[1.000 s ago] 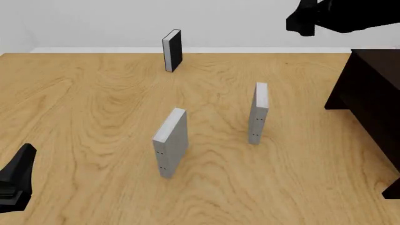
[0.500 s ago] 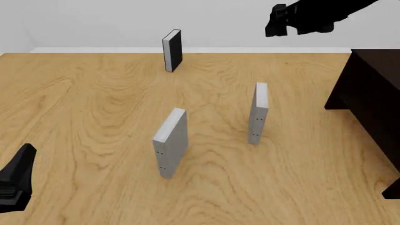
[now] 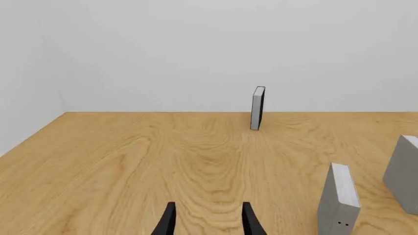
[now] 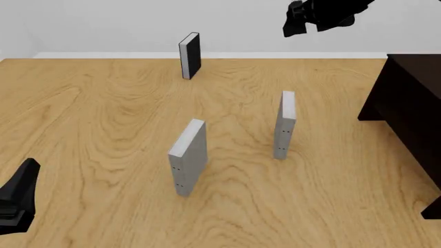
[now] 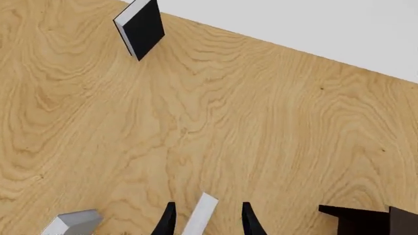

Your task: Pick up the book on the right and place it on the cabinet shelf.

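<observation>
The slim, pale grey-white book (image 4: pixel 285 124) stands upright on the light wooden surface (image 4: pixel 96 119), right of centre in the front view, with tiny dark dots low on its narrow face. Nothing touches it. To its left and nearer the camera stands the slightly thicker grey book (image 4: pixel 188 156), also upright and well apart from the slim one. Far back near the wall stands the black-covered book with white pages (image 4: pixel 189 55).

The big, very dark brown cabinet (image 4: pixel 406 113) sits at the right edge of the surface, near the slim book but not touching it; its shelf cannot be made out.

The right gripper (image 4: pixel 293 18) hangs high above the far part of the surface, well above the slim book. In the right wrist view its two dark fingers (image 5: pixel 168 221) are spread apart, holding nothing, and the top edge of the slim book (image 5: pixel 199 215) shows between them far below.

The left gripper (image 4: pixel 17 199) rests low at the near left corner. In its wrist view the fingers (image 3: pixel 167 223) are likewise parted and empty, with the thicker grey book (image 3: pixel 339 198) off to one side.
</observation>
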